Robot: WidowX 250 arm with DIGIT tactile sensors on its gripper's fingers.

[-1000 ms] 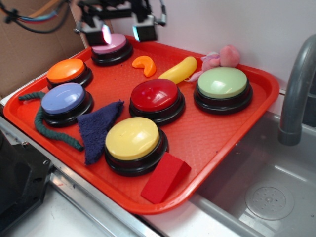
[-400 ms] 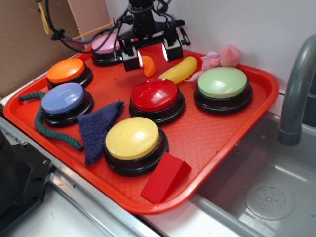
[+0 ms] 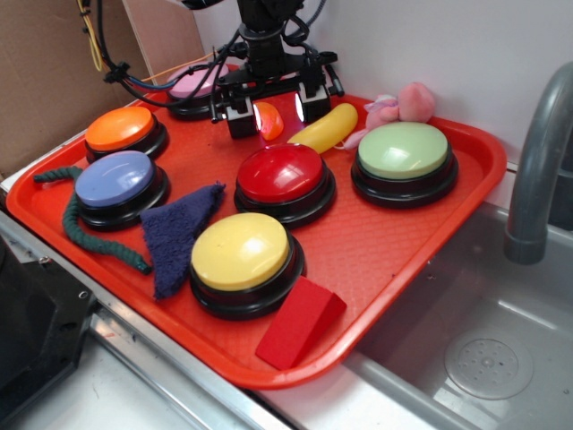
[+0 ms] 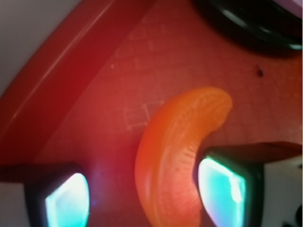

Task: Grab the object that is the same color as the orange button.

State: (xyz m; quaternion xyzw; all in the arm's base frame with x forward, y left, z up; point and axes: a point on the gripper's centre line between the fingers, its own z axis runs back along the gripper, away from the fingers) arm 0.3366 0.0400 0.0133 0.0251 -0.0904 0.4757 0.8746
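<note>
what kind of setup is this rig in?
Likely a toy kitchen sink station in a lab: a grey faucet over a sink basin, a red tray of push buttons beside it, and a cardboard backdrop.

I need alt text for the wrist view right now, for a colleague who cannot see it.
An orange slice-shaped toy lies on the red tray between the open gripper, close against one of its two fingers and apart from the other. The black base of a button shows at the top right corner.
</note>
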